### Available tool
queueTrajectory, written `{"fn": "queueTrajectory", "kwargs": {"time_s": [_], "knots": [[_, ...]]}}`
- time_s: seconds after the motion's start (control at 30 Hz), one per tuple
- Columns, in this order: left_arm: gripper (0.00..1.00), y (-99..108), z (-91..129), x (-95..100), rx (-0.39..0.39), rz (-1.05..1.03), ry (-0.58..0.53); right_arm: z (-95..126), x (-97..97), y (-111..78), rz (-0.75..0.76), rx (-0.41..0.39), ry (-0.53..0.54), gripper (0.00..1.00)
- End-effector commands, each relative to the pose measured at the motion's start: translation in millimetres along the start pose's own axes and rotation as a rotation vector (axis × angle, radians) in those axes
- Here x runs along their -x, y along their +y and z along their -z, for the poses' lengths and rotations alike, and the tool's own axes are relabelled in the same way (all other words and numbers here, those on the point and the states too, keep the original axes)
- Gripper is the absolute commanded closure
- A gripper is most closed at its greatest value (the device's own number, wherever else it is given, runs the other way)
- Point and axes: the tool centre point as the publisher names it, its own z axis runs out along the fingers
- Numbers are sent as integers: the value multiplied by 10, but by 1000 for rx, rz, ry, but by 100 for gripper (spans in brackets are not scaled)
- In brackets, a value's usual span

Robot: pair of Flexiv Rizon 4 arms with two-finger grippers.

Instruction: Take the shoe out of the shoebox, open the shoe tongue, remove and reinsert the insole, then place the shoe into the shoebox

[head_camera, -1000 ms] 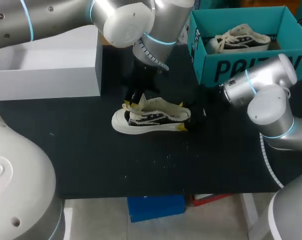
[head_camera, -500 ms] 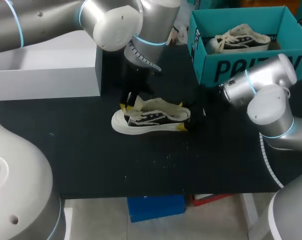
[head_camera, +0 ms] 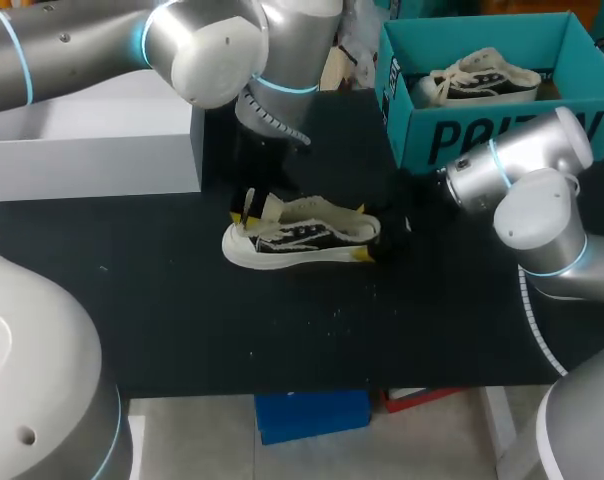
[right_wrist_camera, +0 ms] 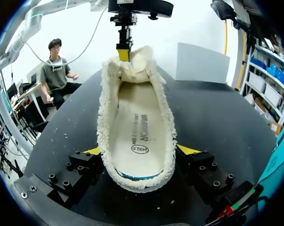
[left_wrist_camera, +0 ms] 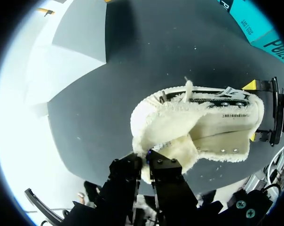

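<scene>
Possibly overpulling with left tool (left_wrist_camera: 146, 162), pinched shut on the tongue (left_wrist_camera: 179, 146), and yanking the shoe (head_camera: 302, 240) from right tool (right_wrist_camera: 139, 150) clamping its heel.

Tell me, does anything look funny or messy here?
Yes. The left gripper pinches up the fluffy cream tongue of the black-and-white fleece-lined sneaker, and tiny white specks lie scattered on the black table beside it.

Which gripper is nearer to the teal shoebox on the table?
Right. The right gripper clasps the shoe at its heel, just in front of the teal shoebox; the left gripper pinches the tongue at the toe end, farther off.
</scene>
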Motion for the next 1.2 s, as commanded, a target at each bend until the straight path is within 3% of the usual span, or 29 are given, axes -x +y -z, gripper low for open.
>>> {"fn": "queueTrajectory", "kwargs": {"time_s": [0.03,0.2,0.3,0.37,0.43,0.5,0.6,0.67,0.83,0.9,1.2], "knots": [[0,3,-23,77,-19,-20,50,-14,11,-21,-2,0,-1,100],[0,-30,141,85,-78,-83,112,-14,11,-21,-2,0,-1,100],[0,-72,316,86,-155,-175,198,-14,11,-21,-2,0,-1,100],[0,-115,453,53,-238,-319,338,-14,11,-21,-2,0,-1,100],[0,-161,580,-22,-315,-476,339,-14,11,-21,-2,0,-1,100],[0,-191,728,-137,-375,-727,465,-14,11,-21,-2,0,-1,100],[100,-194,882,-369,-333,-1160,523,-14,11,-21,-2,0,-1,100],[100,-118,968,-524,-266,-1415,505,-14,11,-21,-2,0,-1,100],[100,-150,1120,-711,-213,-1578,523,-14,11,-21,-2,0,-1,100],[100,-227,1176,-750,-195,-1650,435,-14,11,-21,-2,0,-1,100],[100,-227,1176,-750,-165,-1945,446,-14,11,-21,-2,0,-1,100]]}}
